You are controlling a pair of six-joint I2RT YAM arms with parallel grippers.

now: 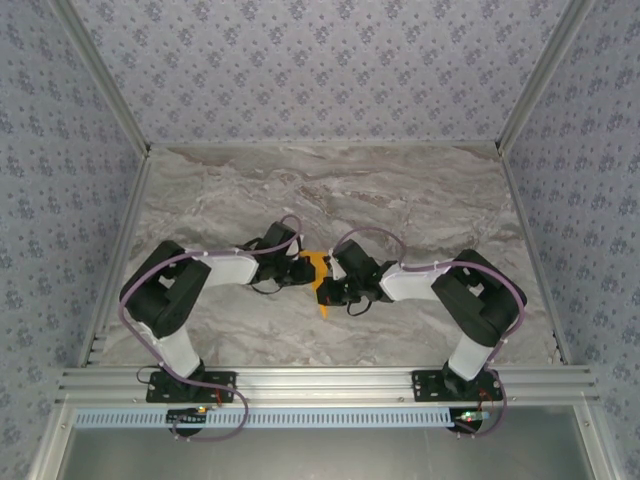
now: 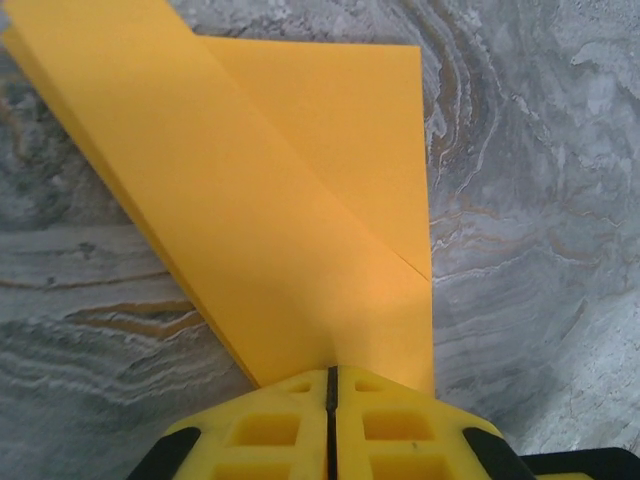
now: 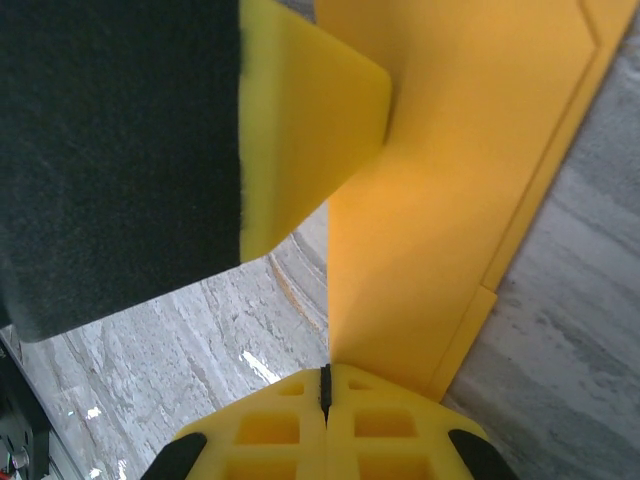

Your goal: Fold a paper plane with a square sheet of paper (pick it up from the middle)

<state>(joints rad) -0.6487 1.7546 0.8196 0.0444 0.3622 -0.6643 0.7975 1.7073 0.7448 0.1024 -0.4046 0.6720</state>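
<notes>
Your plane sits a little toward 6 o'clock from the middle of the marble table, caught between both grippers, with its tip pointing to 6 o'clock. You cannot tell whether it touches the marble. Your left gripper reaches it from 9 o'clock, your right gripper from 3 o'clock.

In the left wrist view, the yellow fingers are pressed together on the plane's near edge. The folded paper fans away toward 11 and 12 o'clock, and a crease runs down toward 4 o'clock.

In the right wrist view, that gripper is likewise pinching the plane, which rises toward 1 o'clock. The left gripper's finger, yellow with a black pad, meets the paper at 11 o'clock.
</notes>
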